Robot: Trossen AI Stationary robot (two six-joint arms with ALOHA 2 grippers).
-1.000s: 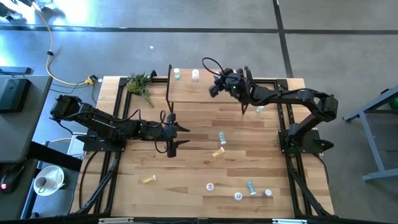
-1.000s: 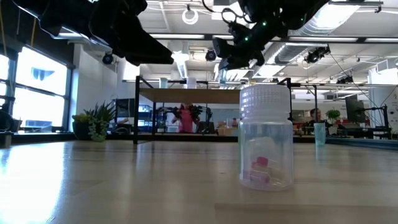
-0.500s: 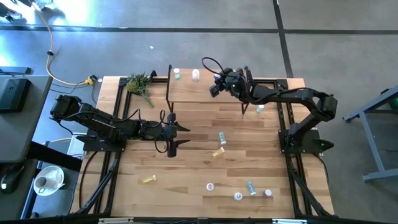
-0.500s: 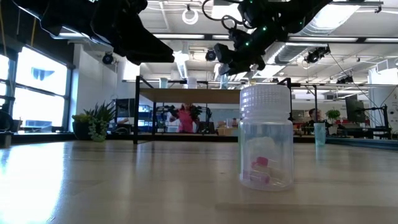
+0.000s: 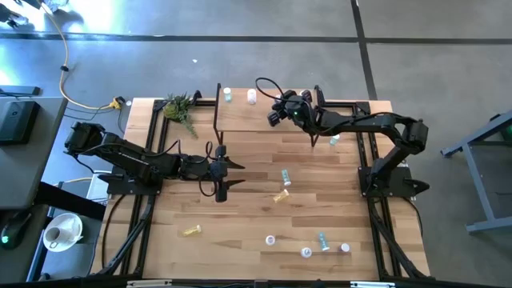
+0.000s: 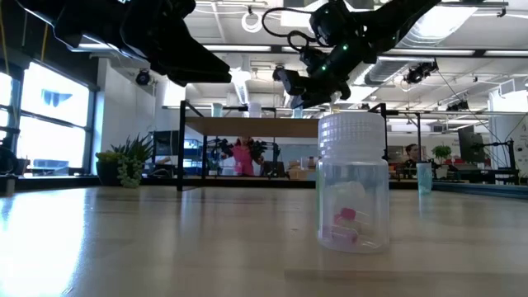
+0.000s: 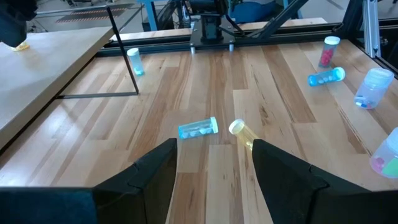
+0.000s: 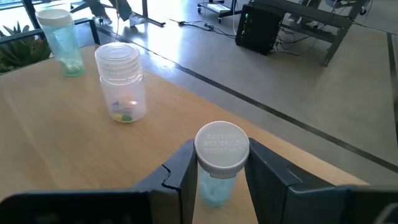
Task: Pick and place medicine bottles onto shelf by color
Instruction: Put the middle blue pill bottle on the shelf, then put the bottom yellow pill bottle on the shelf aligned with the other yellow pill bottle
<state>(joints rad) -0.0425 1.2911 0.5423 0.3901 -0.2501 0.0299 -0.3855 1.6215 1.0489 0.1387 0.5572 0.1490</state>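
Medicine bottles are what we are sorting, and we go through the scene from its biggest piece down. Our slatted tabletop [image 5: 248, 208] fills the high view, with a small plant [image 5: 181, 106] at its far left corner. The shelf [image 5: 264, 118], a light-wood board on thin black legs, stands at the far edge of the tabletop. Our right arm reaches over the shelf's right part, and our left arm lies low across the table's left side.

Our right gripper [image 8: 216, 171] hovers above the shelf board, its fingers pinching a light blue bottle [image 8: 219, 163] just under its white cap. Our left gripper [image 7: 214, 165] hangs near the middle of the table with its fingers spread and nothing between them.

Three bottles already stand upright on the shelf: a teal-green bottle [image 5: 228, 95] and, near it, a whitish bottle [image 5: 252, 97], and a yellow bottle by our right gripper. In the right wrist view the first two are standing beyond the held one.

On the tabletop, a fallen blue bottle [image 7: 198, 129] and a fallen yellow bottle [image 7: 242, 132] lie close together just ahead of our left gripper. Another yellow bottle [image 5: 191, 231] lies toward the near left. Several more bottles [image 5: 307, 246] are scattered near the front right edge, and one stands by the shelf's right leg [image 5: 334, 141].
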